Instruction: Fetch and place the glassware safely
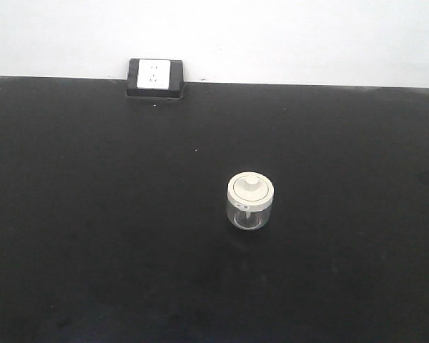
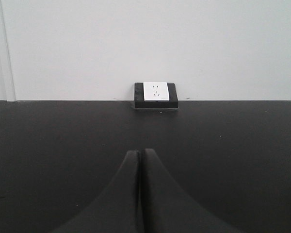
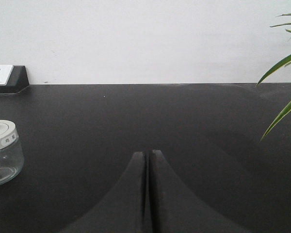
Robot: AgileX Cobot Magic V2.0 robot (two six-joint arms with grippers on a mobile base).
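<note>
Right now the jar (image 1: 251,202) stands upright mid-table (image 1: 93,250), untouched. My left gripper (image 2: 139,153) and right gripper (image 3: 148,154) are both pressed together. If I approach without spreading the fingers first, I'd likely knock the glass over.

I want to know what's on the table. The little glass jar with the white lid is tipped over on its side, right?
Not quite. The glass jar stands upright on the black table, its white lid on top, as the exterior front-facing view shows.
</note>
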